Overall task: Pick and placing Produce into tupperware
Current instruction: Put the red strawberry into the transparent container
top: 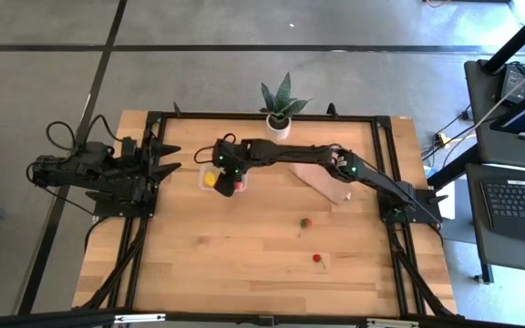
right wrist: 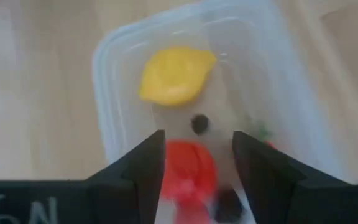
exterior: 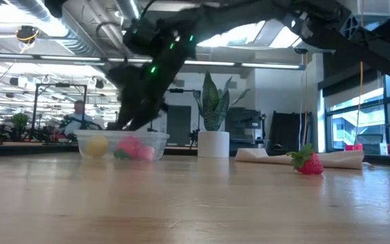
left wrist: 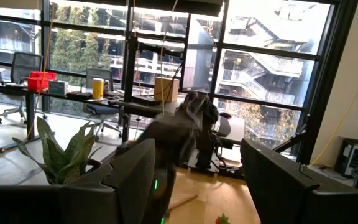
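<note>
Right gripper (right wrist: 194,155), fingers apart, hovers over the tupperware (right wrist: 114,68) centre-frame; two strawberries (top: 306,221) lie lower right.

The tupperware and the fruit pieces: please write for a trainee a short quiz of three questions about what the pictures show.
1. True or false: the yellow lemon-like piece lies inside the tupperware.
2. Choose one: how many red strawberry-like pieces lie on the bare table, outside the tupperware? A one, B two, C four.
3. Short answer: which arm's gripper hangs above the tupperware, and how do its jaws stand?

Key
1. True.
2. B; the second piece lies nearer the table's front edge.
3. The right gripper, with jaws open. The left gripper waits at the table's left side.
</note>
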Controlling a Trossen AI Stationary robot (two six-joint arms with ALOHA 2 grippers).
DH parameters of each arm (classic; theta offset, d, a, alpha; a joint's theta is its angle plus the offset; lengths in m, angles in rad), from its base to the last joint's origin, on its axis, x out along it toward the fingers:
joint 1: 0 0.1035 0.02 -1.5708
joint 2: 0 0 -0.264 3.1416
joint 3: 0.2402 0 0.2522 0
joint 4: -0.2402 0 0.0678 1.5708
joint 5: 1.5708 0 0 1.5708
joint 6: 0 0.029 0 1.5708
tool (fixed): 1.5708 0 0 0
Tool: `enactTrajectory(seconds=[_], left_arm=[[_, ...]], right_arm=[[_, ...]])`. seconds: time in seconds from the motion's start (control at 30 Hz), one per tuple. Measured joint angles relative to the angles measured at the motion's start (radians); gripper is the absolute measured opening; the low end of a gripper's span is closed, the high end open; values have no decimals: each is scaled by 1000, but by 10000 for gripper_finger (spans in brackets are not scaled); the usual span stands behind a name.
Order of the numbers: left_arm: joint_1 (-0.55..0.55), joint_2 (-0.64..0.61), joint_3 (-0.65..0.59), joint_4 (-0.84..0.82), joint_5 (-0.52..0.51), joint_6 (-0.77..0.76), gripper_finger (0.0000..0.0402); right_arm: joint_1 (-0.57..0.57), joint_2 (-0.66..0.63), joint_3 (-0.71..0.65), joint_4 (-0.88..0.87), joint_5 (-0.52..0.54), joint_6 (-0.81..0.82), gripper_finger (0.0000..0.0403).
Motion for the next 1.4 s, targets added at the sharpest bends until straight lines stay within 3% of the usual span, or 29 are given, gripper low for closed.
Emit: enactTrajectory(seconds=[0.43, 0.67, 0.87, 1.07, 1.4], left_arm=[[0, 0, -1, -55, 0, 0, 229], [0, 0, -1, -63, 0, 0, 229], [0, 0, -1, -115, 0, -1, 229], [0, 0, -1, -143, 3, -2, 229], [0, 0, -1, -150, 3, 0, 229]], right_arm=[[74, -388, -10, -501, 22, -278, 229], [183, -449, -13, -789, 100, -205, 236], [280, -477, -131, -784, 102, -178, 236], [357, -562, -384, -704, 103, -48, 240], [421, -785, -921, -315, 113, 205, 330]])
